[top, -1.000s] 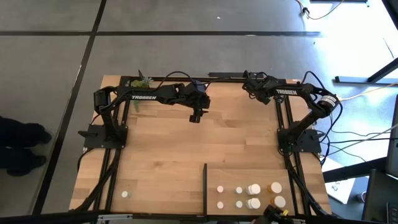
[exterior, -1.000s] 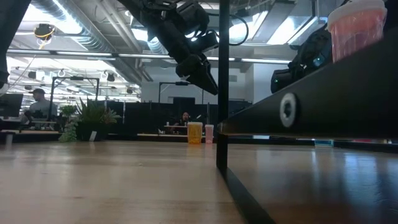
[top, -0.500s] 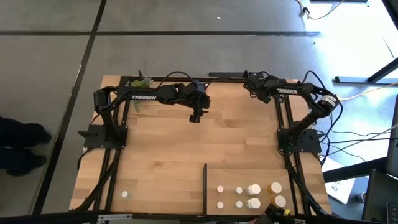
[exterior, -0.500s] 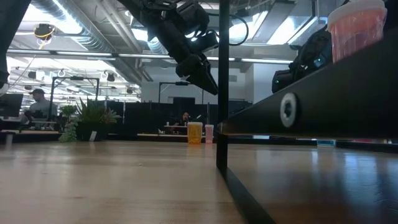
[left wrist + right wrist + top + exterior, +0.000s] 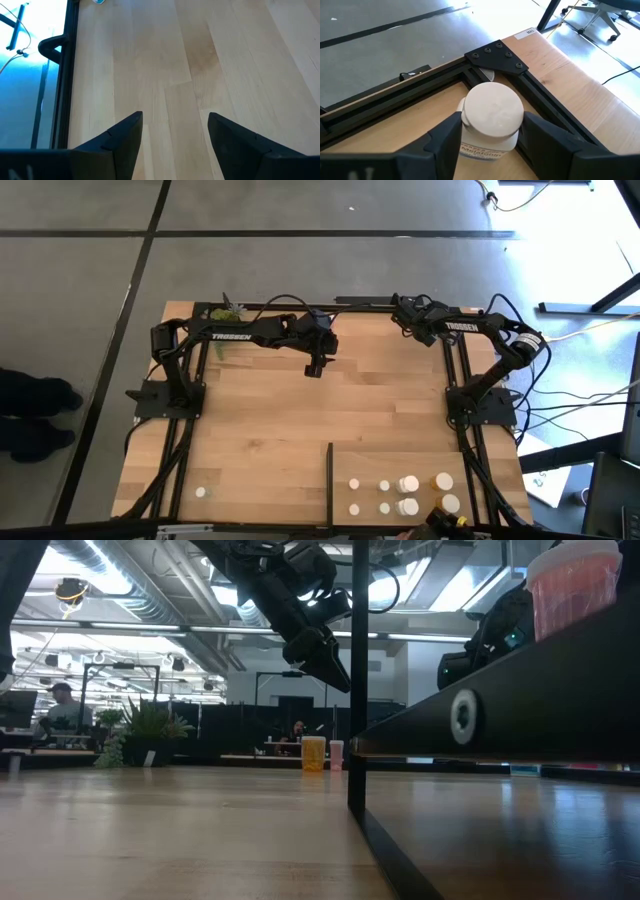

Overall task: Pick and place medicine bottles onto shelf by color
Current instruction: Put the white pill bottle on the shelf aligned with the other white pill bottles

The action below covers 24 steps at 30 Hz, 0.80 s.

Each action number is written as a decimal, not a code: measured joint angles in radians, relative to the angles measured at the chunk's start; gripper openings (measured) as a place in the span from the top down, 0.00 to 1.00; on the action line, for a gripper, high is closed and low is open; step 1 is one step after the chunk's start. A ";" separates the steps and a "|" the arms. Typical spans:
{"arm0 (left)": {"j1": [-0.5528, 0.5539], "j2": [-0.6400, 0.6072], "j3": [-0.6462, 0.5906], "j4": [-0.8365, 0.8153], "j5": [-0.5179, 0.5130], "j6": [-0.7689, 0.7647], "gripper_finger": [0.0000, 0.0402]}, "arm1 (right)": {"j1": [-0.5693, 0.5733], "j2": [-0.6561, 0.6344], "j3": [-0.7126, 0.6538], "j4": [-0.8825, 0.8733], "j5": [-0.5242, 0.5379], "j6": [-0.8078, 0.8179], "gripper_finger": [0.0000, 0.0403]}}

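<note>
Right wrist view shows the right gripper (image 5: 490, 132) with its fingers (image 5: 442, 137) closed against a white-capped bottle (image 5: 491, 120), standing upright at the table's far right corner by the black frame (image 5: 496, 56). Left gripper (image 5: 175, 135) hovers above bare wood near the table's far middle, fingers apart, holding nothing. On the shelf (image 5: 490, 470) at the near right stand more bottles (image 5: 408, 484); one small bottle (image 5: 200, 492) sits alone near the left corner.

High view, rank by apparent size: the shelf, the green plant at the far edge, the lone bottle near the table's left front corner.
Largest to smallest:
1. shelf
2. green plant
3. lone bottle
No two look alike.
</note>
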 joint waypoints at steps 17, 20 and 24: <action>0.000 0.000 0.000 0.000 0.000 0.000 0.45 | -0.002 0.000 0.000 0.003 0.006 -0.028 0.41; 0.000 0.000 0.000 0.000 0.000 0.000 0.45 | -0.002 0.007 0.000 0.003 0.019 -0.038 0.41; 0.000 0.000 0.000 0.000 0.000 0.000 0.45 | -0.002 0.018 0.000 0.004 0.016 -0.038 0.43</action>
